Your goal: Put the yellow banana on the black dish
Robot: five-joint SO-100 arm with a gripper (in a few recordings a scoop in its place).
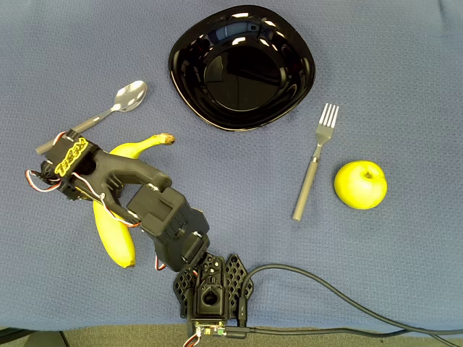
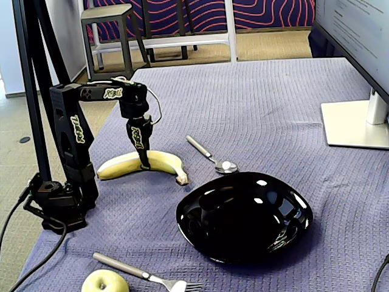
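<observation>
Banana: the yellow banana (image 1: 116, 235) is long, curved and smooth with a brown stem tip, lying flat near the table's left edge in the overhead view.
Dish: the black dish (image 1: 242, 66) is glossy, a rounded square with a round well, near the far edge, close to the banana's stem tip.
Table: the table (image 1: 405, 108) wears a blue-grey woven cloth; stools stand behind it.
Gripper: the gripper (image 2: 144, 163) points down onto the banana's middle; whether the jaws are clamped cannot be told.
Others: metal spoon (image 1: 124, 100), fork (image 1: 315, 163), round yellow-green apple (image 1: 360, 184).
</observation>
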